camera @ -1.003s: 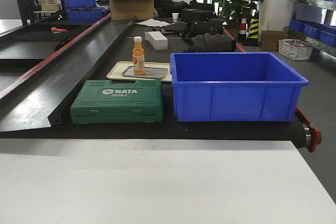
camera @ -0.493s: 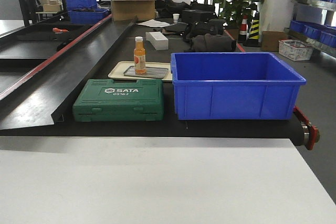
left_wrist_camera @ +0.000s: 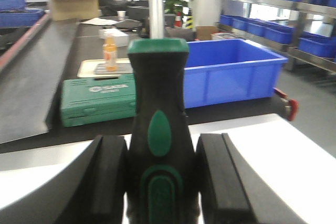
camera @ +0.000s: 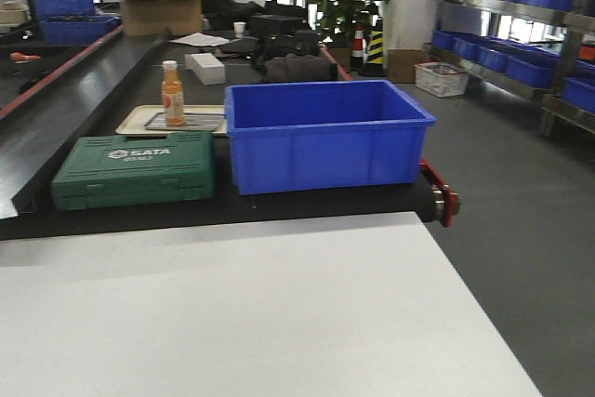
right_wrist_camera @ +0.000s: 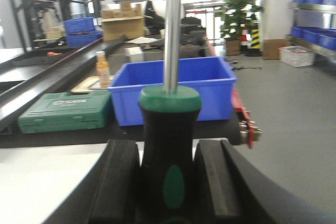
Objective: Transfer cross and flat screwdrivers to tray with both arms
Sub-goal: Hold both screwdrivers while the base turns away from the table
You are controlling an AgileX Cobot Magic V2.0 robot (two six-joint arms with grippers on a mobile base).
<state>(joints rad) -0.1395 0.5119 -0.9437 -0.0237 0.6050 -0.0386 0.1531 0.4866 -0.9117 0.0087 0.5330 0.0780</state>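
Note:
Neither gripper appears in the front view. In the left wrist view, one screwdriver [left_wrist_camera: 157, 93] with a black-and-green handle stands upright in my left gripper [left_wrist_camera: 161, 148], which is shut on the handle. Its steel shaft [left_wrist_camera: 156, 3] runs off the top of the frame. In the right wrist view, my right gripper [right_wrist_camera: 168, 150] is shut on the handle of the other screwdriver [right_wrist_camera: 169, 124], whose shaft [right_wrist_camera: 173, 24] also points up. Both tips are out of frame, so cross and flat cannot be told apart. The tray is in view.
Past the white table [camera: 232, 304], a black belt carries a green tool case [camera: 135, 167], a blue bin [camera: 321, 132], and an orange bottle [camera: 173, 93] on a beige tray [camera: 132, 124]. The table's right edge drops to grey floor; shelving stands at far right.
The front view has swung to the right: the green case, bottle and blue bin have shifted left in the frame, and the floor and shelving at right have come into view.

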